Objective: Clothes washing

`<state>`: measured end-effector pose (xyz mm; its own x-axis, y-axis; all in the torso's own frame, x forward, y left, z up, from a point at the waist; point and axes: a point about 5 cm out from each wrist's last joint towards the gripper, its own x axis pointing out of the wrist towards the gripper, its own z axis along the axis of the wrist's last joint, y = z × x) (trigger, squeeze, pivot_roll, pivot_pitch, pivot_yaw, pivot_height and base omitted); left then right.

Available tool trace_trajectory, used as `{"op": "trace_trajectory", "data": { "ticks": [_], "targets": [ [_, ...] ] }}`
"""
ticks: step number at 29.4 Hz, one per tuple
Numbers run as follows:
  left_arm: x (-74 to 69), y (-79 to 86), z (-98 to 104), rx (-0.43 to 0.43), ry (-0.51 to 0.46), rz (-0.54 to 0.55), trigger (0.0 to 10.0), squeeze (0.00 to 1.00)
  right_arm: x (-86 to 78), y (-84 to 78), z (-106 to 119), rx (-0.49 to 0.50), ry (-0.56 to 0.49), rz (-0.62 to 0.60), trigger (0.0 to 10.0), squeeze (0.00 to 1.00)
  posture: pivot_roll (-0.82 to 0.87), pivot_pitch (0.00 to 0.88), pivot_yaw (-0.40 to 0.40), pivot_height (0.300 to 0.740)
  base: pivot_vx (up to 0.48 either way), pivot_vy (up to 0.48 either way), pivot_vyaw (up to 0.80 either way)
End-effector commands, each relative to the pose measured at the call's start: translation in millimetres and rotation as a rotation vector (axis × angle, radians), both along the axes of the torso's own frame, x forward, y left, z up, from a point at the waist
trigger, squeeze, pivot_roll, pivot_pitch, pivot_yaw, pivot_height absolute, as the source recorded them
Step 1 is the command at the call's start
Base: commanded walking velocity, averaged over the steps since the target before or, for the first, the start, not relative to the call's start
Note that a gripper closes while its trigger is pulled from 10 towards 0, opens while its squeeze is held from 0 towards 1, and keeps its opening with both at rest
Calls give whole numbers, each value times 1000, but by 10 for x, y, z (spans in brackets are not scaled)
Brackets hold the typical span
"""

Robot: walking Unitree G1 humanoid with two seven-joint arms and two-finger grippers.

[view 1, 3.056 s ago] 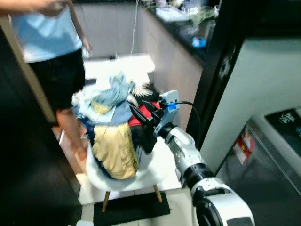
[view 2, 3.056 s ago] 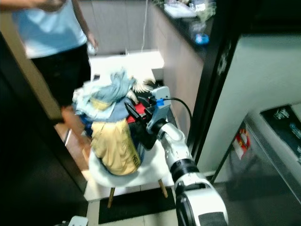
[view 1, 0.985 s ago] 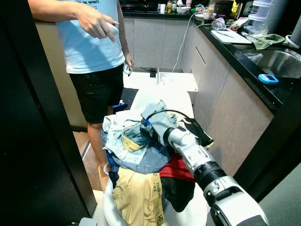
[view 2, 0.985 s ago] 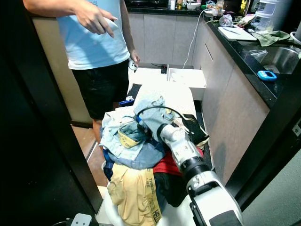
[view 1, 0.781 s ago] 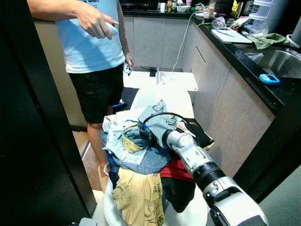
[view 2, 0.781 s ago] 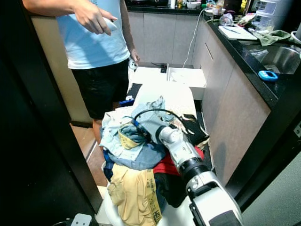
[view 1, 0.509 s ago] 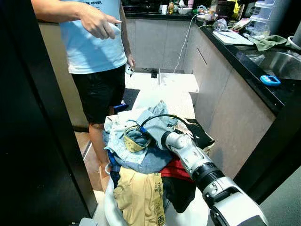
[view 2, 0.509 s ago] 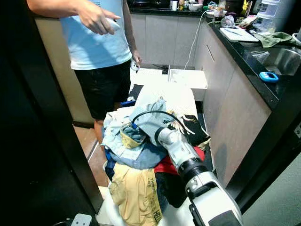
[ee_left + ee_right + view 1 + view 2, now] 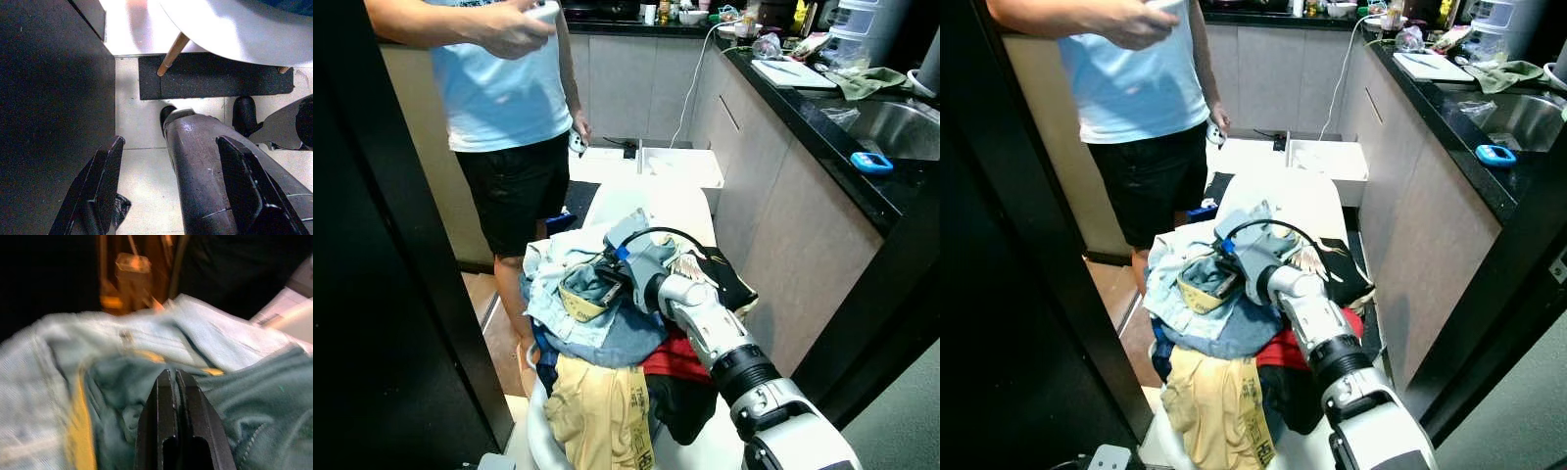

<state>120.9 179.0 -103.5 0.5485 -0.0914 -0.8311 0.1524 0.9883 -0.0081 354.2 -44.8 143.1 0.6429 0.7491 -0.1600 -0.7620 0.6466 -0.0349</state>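
A heap of clothes (image 9: 607, 333) is piled on a white chair (image 9: 656, 206) near a person (image 9: 504, 98). The right claw (image 9: 612, 276) is pressed into the grey-green garment (image 9: 244, 406), fingers closed together — the soft, light cloth is best pinched at a bunched fold. The left claw (image 9: 171, 181) is held open over the floor (image 9: 142, 166).

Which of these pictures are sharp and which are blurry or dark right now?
Left eye view: sharp and evenly lit, though the dark panel on the left is near black. Right wrist view: the pale denim is soft and smeared, its background dim. Left wrist view: crisp, with the white chair glaring.
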Motion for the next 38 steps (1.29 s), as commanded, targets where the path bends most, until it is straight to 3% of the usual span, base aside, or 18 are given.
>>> {"op": "trace_trajectory", "data": {
  "ticks": [1, 2, 3, 4, 12, 16, 18, 20, 21, 22, 24, 25, 29, 31, 32, 33, 37, 38],
  "targets": [
    [-189, -102, -75, -25, 86, -21, 10000, 0, -2, 63, 213, 162, -23, 33, 0, 0, -6, 0, -57, 740, 0, 0, 0],
    [-178, -117, -73, -28, 82, -22, 10000, 0, -3, 75, 346, 289, -24, 46, 0, 0, -6, 0, -57, 740, 0, 0, 0],
    [-178, -117, -73, -28, 82, -22, 10000, 0, -3, 75, 346, 289, -24, 46, 0, 0, -6, 0, -57, 740, 0, 0, 0],
    [-171, -124, -71, -29, 80, -23, 10000, 0, -7, 78, 432, 368, -28, 56, 0, 0, -6, 0, -57, 740, 0, 0, 0],
    [-130, -119, -57, -37, 64, -23, 10000, 0, 37, 22, 635, 536, -54, -4, 0, 0, -4, 0, -57, 740, 0, 0, 0],
    [-125, -103, -54, -36, 62, -23, 10000, 0, 225, -221, 726, 593, -88, -235, 0, 0, -1, 0, -56, 740, 0, 0, 0],
    [-125, -103, -54, -36, 62, -23, 10000, 0, 225, -221, 726, 593, -88, -235, 0, 0, -1, 0, -56, 740, 0, 0, 0],
    [-123, -90, -52, -35, 62, -24, 10000, 0, 370, -574, 835, 642, -123, -427, 0, 0, -2, 0, -55, 740, 0, 0, 0],
    [-123, -90, -52, -35, 62, -24, 10000, 0, 370, -574, 835, 642, -123, -427, 0, 0, -2, 0, -55, 740, 0, 0, 0],
    [-122, -85, -52, -35, 62, -24, 10000, 0, 403, -702, 882, 663, -137, -481, 0, 0, -2, 0, -55, 740, 0, 0, 0],
    [-122, -85, -52, -35, 62, -24, 10000, 0, 403, -702, 882, 663, -137, -481, 0, 0, -2, 0, -55, 740, 0, 0, 0],
    [-120, -82, -51, -34, 62, -26, 10000, 0, 418, -862, 1000, 711, -166, -496, 0, 0, -5, 0, -53, 740, 0, 0, 0],
    [-106, -84, -47, -34, 59, -34, 10000, 0, 377, -1080, 1270, 855, -217, -398, 0, 0, -11, 0, -51, 740, 0, 0, 0],
    [-106, -84, -47, -34, 59, -34, 10000, 0, 377, -1080, 1270, 855, -217, -398, 0, 0, -11, 0, -51, 740, 0, 0, 0],
    [-100, -89, -46, -35, 58, -38, 10000, 0, 330, -1066, 1316, 870, -233, -304, 0, 0, -12, 0, -51, 740, 0, 0, 0],
    [-100, -89, -46, -35, 58, -38, 10000, 0, 330, -1066, 1316, 870, -233, -304, 0, 0, -12, 0, -51, 740, 0, 0, 0],
    [-106, -88, -50, -31, 68, -45, 10000, 0, 43, -914, 1328, 849, -261, 101, 0, 0, -18, 0, -44, 740, 0, 0, -327],
    [-114, -81, -53, -30, 73, -43, 10000, 0, 10, -891, 1316, 844, -256, 140, 0, 0, -18, 0, -44, 740, 0, 0, -800]
  ]
}}
